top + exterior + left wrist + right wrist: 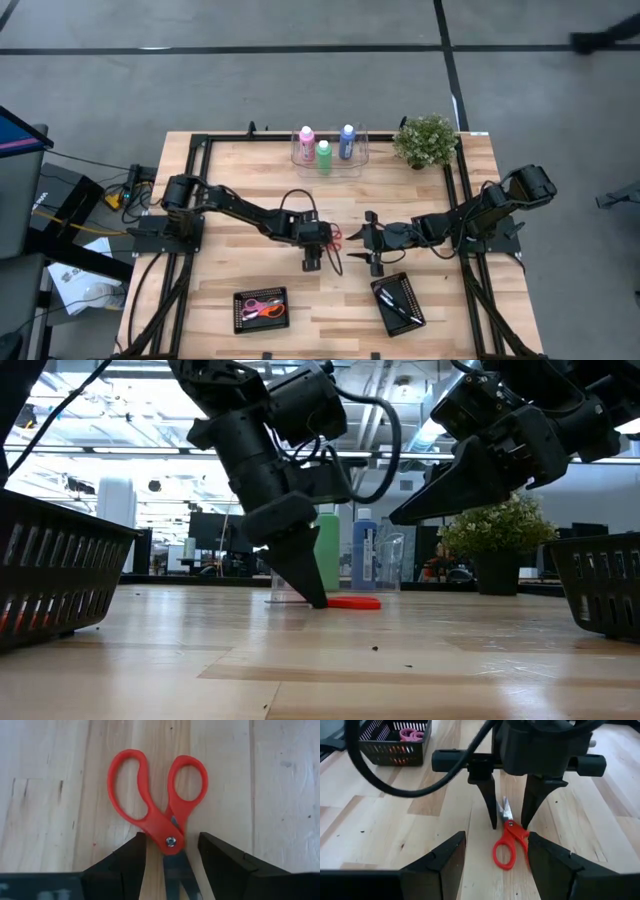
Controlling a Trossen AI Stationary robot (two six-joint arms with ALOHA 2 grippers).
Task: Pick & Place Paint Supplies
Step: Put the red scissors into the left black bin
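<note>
I'm running left to right: left black basket (261,322) near the front edge is holding pink and orange scissors. My left gripper (171,862) is standing tip-down at table centre, fingers parted on either side of the red scissors (159,802), straddling the pivot and blades, not clamping; scissors are lying flat on the table (230,180). I'm judging them light, stiff, with slick plastic handles and thin blades; best hold looks like across the pivot where it's thickest, since the flat blades would slip. My right gripper (496,852) is hovering just beside, pointing at the same scissors, fingers spread, holding nothing. Right black basket (398,305) near the front is holding some thin dark pieces, likely brushes; I'm not able to count them. The clear tray (330,165) at the back edge is holding 3 paint bottles, pink (307,142), green (323,155), blue (347,141), all upright, well apart from both grippers; I'm judging them light, rigid, smooth, best taken around the body below the cap. Potted plant (426,140) is sitting beside the tray
</note>
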